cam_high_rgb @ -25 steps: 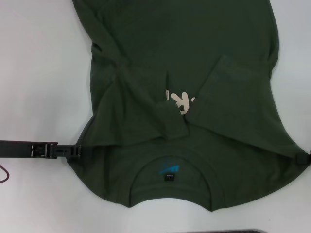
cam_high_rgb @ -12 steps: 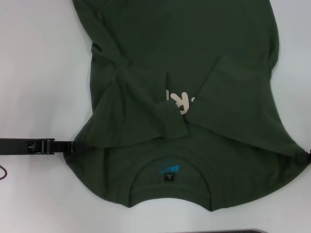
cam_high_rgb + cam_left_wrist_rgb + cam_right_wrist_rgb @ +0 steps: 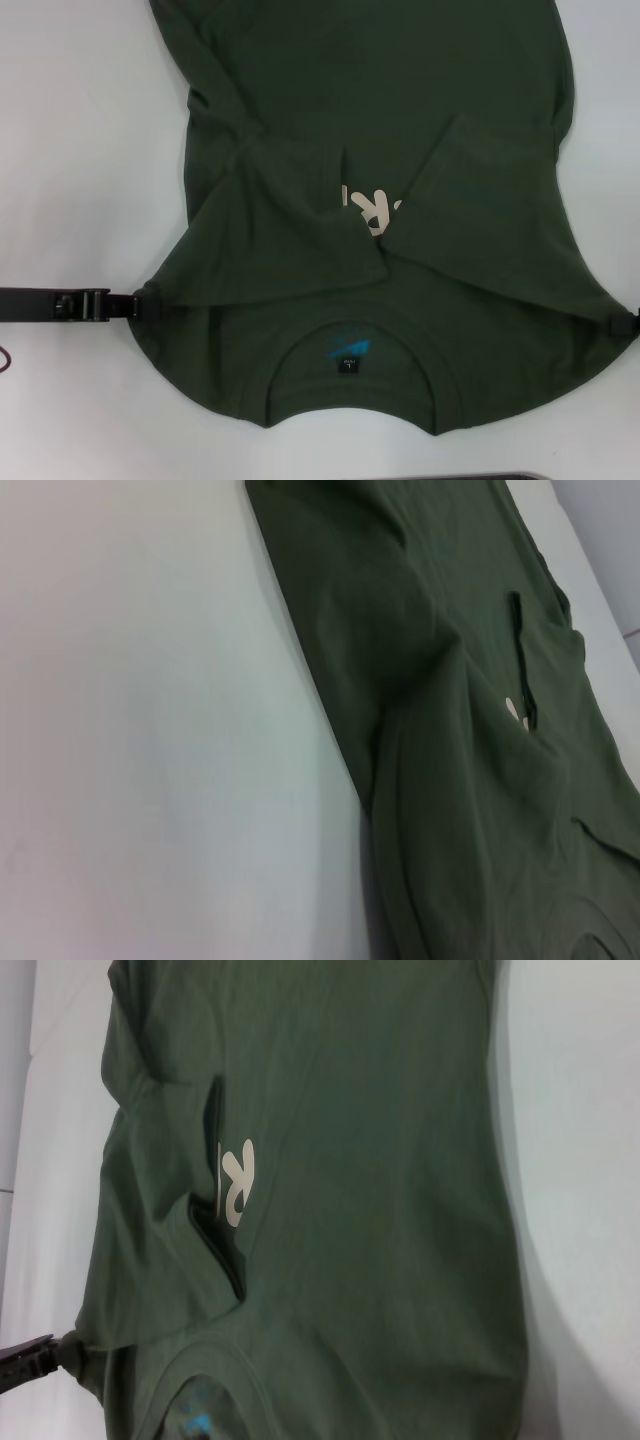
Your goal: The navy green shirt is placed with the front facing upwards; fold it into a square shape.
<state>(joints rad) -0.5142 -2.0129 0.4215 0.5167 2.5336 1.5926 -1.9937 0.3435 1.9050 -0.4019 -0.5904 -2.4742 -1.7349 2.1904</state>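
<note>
The dark olive-green cotton T-shirt [image 3: 400,130] lies collar-near on the white table [image 3: 80,150], both sleeves folded inward, lengthwise folding left, with the left gripper [image 3: 140,305] and right gripper [image 3: 632,322] at its shoulder edges, grip unclear.

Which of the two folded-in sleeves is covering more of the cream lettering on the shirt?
The sleeve on the robot's left. Its cuff end lies across the lettering; the right sleeve covers most of one letter.
</note>
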